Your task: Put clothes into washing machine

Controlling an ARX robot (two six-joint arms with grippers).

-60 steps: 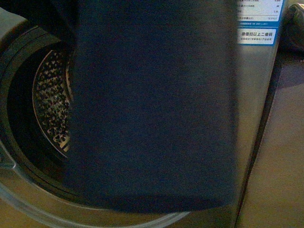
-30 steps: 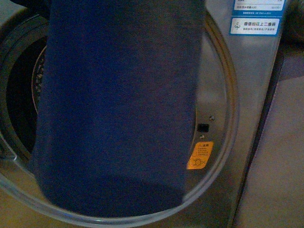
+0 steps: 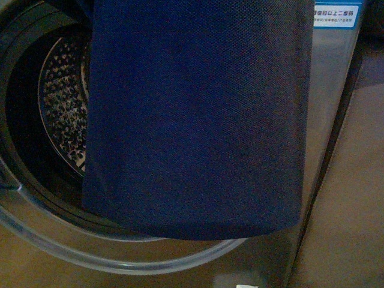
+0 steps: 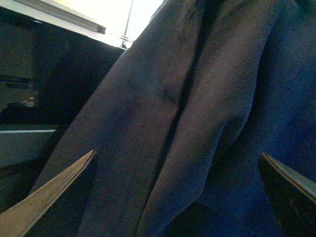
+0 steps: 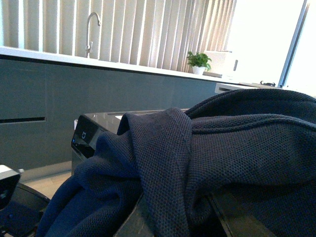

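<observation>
Clothes (image 3: pixel 198 120) hang before the washer (image 3: pixel 36 204) mouth, left tool (image 4: pixel 177 154) spread, right tool (image 5: pixel 177 222) buried in fabric, grip untellable; best push them deep into the drum (image 3: pixel 63 114), hem clearing the rim.

A navy mesh garment (image 3: pixel 198 114) hangs flat before the washing machine (image 3: pixel 329 120), covering most of its porthole. The perforated steel drum (image 3: pixel 63 114) shows at left, and a blue label (image 3: pixel 339 15) is at upper right.

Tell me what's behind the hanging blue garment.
Behind the garment is the washing machine; its perforated drum shows at the left. The rest of the drum is covered.
</observation>
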